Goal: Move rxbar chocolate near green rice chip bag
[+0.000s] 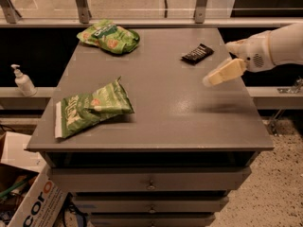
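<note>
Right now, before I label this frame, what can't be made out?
Camera view:
rxbar chocolate: wrapper print too small to read.
gripper, over the right side of the table: its arm is cut off by the right edge.
cardboard box, bottom left: cut off by the frame corner.

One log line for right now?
gripper: over table, right side | rxbar chocolate: back right, ungrasped | green rice chip bag: back left
</note>
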You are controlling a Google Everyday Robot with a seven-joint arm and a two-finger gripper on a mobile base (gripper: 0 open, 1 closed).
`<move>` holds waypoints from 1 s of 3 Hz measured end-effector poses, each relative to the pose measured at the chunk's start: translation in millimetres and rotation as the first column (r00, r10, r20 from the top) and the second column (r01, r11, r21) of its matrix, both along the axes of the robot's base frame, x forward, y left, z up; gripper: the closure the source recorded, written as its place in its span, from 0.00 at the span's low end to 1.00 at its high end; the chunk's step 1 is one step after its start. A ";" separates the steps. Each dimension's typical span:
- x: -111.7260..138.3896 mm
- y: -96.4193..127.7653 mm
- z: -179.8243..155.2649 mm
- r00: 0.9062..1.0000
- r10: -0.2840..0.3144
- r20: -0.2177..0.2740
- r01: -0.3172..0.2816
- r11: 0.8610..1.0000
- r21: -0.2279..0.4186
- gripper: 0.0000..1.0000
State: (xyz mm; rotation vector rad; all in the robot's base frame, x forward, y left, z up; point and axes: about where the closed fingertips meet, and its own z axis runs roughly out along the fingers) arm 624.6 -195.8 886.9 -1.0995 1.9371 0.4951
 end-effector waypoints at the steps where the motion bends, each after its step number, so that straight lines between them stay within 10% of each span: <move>1: 33.2 18.3 -15.1 0.998 -0.025 0.056 0.025 1.000 0.009 0.00; 3: 90.8 36.6 -17.5 0.986 -0.114 0.121 0.109 0.993 0.046 0.00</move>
